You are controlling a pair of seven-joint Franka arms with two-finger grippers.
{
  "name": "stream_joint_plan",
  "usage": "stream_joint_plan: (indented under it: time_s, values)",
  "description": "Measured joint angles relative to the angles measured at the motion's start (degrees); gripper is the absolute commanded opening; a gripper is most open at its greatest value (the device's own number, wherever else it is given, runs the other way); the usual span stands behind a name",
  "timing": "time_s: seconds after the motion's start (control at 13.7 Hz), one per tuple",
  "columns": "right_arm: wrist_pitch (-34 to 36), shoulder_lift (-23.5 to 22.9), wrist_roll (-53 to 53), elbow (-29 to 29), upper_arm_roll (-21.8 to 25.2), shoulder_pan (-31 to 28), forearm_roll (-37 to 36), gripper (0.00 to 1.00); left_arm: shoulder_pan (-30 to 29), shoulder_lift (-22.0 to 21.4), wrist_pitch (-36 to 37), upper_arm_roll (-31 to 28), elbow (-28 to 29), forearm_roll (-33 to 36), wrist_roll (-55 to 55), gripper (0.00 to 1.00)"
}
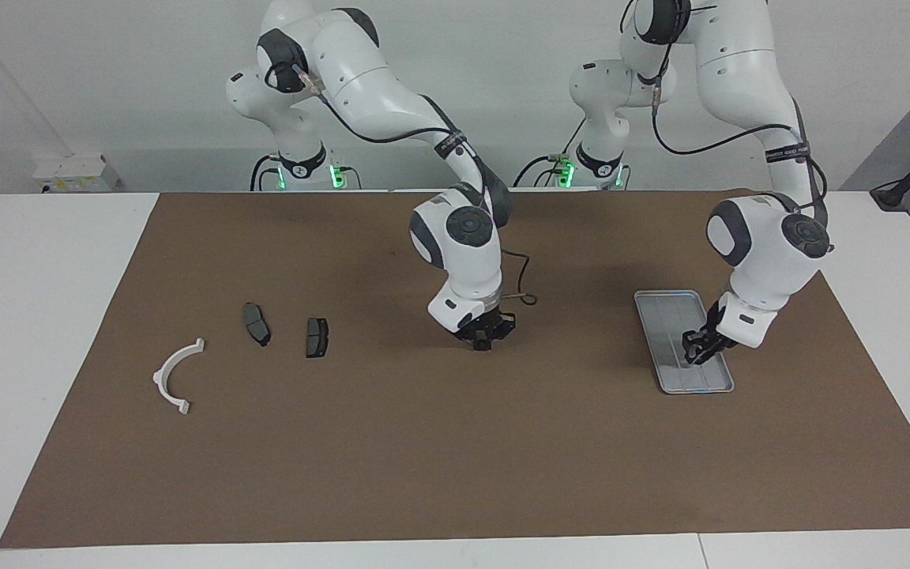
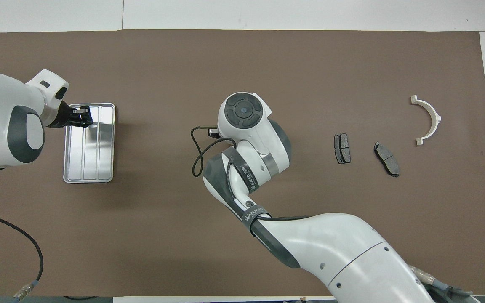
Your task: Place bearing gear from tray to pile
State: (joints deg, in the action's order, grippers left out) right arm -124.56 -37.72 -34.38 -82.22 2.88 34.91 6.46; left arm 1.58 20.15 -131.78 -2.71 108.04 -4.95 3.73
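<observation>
Over the tray [image 1: 664,304], the left claw [image 1: 695,350] pinches something small; right claw [image 1: 484,338] partly closed.

One legible marking is showing: the word "WANJEED", in white capitals, is running along a dark strap [image 2: 251,216] wrapped around the right arm [image 2: 335,256] in the overhead view. A second dark band [image 2: 249,179] higher on the same arm is carrying similar white lettering, too small to make out. In the facing view, dark bands on both arms are bearing white print that is not reading clearly.
</observation>
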Motion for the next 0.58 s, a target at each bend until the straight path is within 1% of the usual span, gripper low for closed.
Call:
stream_joint_plan:
  time_s: [0.15, 0.37, 0.51, 0.58]
  values:
    - [4.37, 1.1, 5.22, 3.33, 0.12, -4.34, 0.0, 0.0, 0.09, -0.01, 0.05, 0.08, -0.04, -0.07, 0.93, 0.02]
    - [8.97, 4.57, 18.11, 4.93, 0.24, -13.2, -0.01, 0.0, 0.98, -0.1, 2.71, 0.8, -1.56, -0.25, 5.25, 0.02]
    - [12.39, 6.75, 28.35, 4.97, 0.4, -19.38, -0.02, 0.0, 4.15, -0.31, 5.57, 1.11, -3.97, -0.35, 12.09, 0.02]
    - [14.23, 7.53, 32.98, 4.97, 0.5, -22.32, -0.02, 0.0, 7.0, -0.42, 6.04, 1.18, -4.66, -0.38, 16.98, 0.02]
